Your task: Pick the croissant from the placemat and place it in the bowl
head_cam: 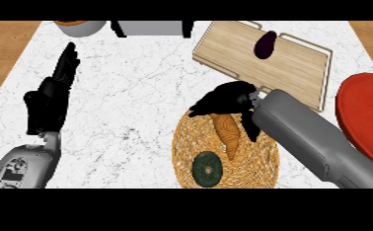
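The black right hand holds its fingers open over the upper end of the golden-brown croissant, which lies on the round woven straw placemat beside a dark green disc-shaped vegetable. The black left hand rests at the left with fingers straight. The red bowl sits at the right edge.

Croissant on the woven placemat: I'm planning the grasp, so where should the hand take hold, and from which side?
Grip the croissant across its narrow middle, coming from above. It lies flat and elongated on the placemat, and the right hand already sits over its upper end.
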You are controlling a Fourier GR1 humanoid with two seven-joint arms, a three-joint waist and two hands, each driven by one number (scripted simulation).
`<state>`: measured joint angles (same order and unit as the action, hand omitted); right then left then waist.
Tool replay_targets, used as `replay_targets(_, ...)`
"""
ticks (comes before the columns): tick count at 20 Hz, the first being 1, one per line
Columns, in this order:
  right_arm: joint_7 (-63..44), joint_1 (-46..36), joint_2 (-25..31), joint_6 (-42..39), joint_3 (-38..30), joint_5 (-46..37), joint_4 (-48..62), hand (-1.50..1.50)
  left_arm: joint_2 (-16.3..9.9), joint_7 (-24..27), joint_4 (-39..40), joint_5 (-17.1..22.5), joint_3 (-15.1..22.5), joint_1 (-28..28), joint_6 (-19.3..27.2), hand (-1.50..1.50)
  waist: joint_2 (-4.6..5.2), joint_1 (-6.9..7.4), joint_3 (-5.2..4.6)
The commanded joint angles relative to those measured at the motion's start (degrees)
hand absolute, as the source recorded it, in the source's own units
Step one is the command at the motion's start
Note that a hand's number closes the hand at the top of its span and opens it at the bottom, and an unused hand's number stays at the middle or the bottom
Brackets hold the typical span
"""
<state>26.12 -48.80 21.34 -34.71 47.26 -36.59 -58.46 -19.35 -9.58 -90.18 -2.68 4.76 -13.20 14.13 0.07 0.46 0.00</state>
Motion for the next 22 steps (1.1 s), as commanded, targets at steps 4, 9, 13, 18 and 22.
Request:
replay_targets(4, 4.1, 2.8, -4.4, 1.5, -1.7, -7.2, 5.4, -1.50, 0.4, -1.2, 1.3, -0.9, -2.6, -3.0, -2.0, 0.00, 0.03, -0.21, 0.00)
replay_targets(9, 5.9, 3.1, -6.7, 2.3, -3.3, -11.0, 9.3, -1.50, 1.2, 4.3, 1.4, -0.9, -3.7, 2.4, -3.5, 0.00, 0.00, -0.12, -0.01)
replay_targets(13, 10.6, 2.6, -6.5, 5.3, -0.9, -15.3, 11.1, 1.50, 1.6, -2.2, -4.9, -2.7, -2.5, 2.2, -2.5, 0.00, -0.07, 0.12, 0.01)
replay_targets(18, 17.8, 2.3, -8.5, 14.8, -3.1, -18.7, 19.0, 1.50, 3.1, 1.2, 1.8, -3.0, -3.7, -1.7, -3.0, 0.00, 0.19, 0.19, 0.01)
replay_targets(22, 15.4, 3.2, -11.7, 11.1, -5.7, -18.3, 16.9, 1.50, 3.5, -4.8, -4.0, -4.3, -2.7, -0.8, -2.8, 0.00, -0.07, -0.01, 0.01)
